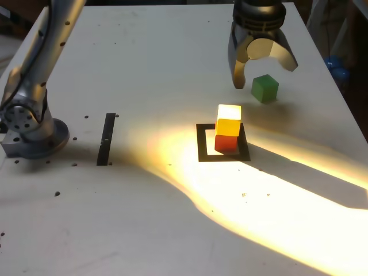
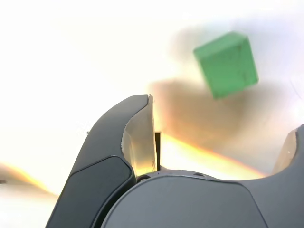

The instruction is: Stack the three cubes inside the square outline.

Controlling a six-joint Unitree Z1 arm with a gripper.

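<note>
Glare washes over the pale tabletop [image 1: 155,63], bleaching detail around the black square outline [image 1: 203,150], whose far edge is partly hidden by the stacked cubes. Inside it sits the red cube [image 1: 226,144], the smooth yellow cube [image 1: 229,121] on top, its upper face nearly white. Curved, dull-metallic jaws of the gripper [image 1: 265,75] hang spread wide near the green cube [image 1: 265,88], which rests on the table outside the outline. The exterior view's top edge cuts off the arm [image 1: 259,14].

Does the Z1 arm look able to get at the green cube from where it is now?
Probably yes: the jaws stand open and empty above the green cube, nothing shows between them, and the red-yellow stack stands apart from it, though they may need turning to match its angle.
</note>
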